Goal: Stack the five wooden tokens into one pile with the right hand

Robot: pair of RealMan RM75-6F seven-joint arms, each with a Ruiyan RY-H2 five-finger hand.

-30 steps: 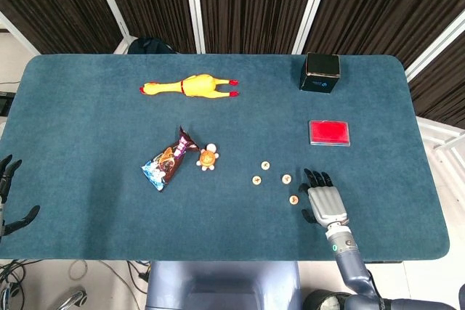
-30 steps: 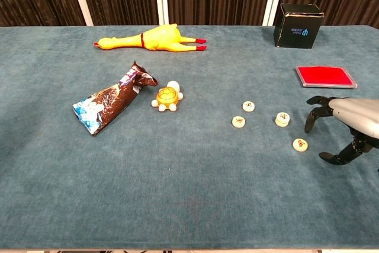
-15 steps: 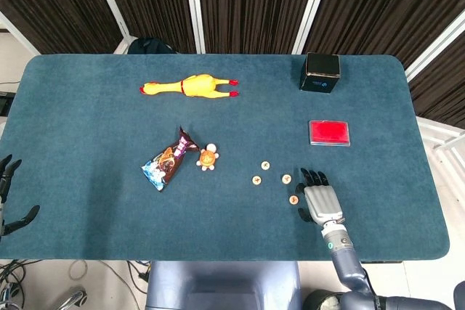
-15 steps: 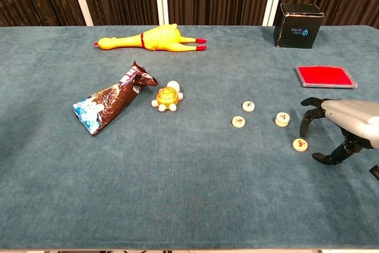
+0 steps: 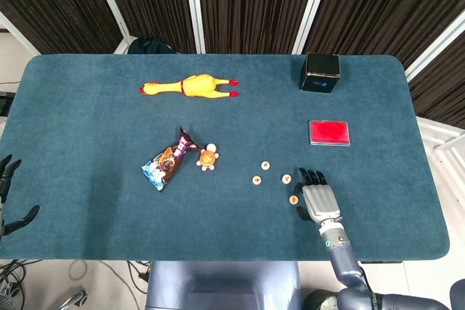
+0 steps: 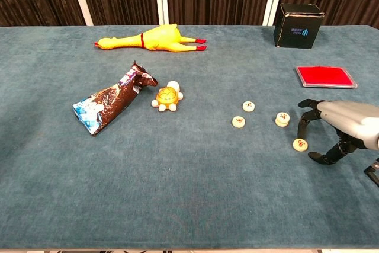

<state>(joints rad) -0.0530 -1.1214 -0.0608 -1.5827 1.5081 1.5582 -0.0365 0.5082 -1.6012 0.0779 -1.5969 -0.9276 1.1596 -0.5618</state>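
My right hand, fingers apart and empty, hangs beside the nearest token; light, rigid, thin, so I pinch its rim.

Tokens scattered just left of right hand; turtle beside snack bag, chicken behind, box far right.

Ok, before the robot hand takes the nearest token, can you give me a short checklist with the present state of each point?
1. Right robot hand holds nothing, fingers apart: ok.
2. Nearest token lies flat, clear of the others: ok.
3. Fingers around that token: not ok, they stand just beside it.
4. Five tokens in view: not ok, only four places show; the thicker one may be two.
5. Left robot hand out of the way: ok.
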